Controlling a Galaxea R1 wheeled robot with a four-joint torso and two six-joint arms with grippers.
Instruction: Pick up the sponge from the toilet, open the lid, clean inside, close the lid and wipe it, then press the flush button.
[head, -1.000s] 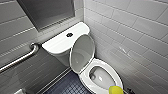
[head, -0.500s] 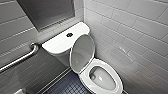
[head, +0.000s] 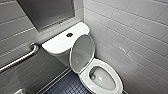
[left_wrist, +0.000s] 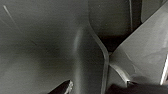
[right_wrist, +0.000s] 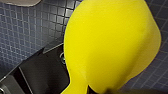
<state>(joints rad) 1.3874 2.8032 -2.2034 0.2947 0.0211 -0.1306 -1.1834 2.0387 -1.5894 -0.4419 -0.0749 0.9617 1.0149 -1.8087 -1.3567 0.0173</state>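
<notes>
Right wrist view gives us the sponge (right_wrist: 110, 45) very close: bright yellow, smooth, rounded at its broad end and narrowing where the right hand (right_wrist: 96, 89) meets it. It hangs above the dark small-tiled floor (right_wrist: 22, 32), touching nothing else, so we judge the right hand closed on it and carrying it.

What has changed is in the head view. A second ago a yellow patch sat at the lower right of the bowl; half a second ago it was already gone, and now that spot is bare white rim. We read this as the sponge drawn back from the toilet (head: 115, 80), so the scrub inside seems over or paused.

The lid (head: 82, 53) stands raised in the middle of the frame, leaning back toward the tank; closing and wiping it are not yet done. The flush button (head: 69, 34) sits dark on the tank cover, upper centre. A grab bar (head: 20, 58) runs along the left wall.

We cannot tell how the left hand (left_wrist: 95, 88) stands.
</notes>
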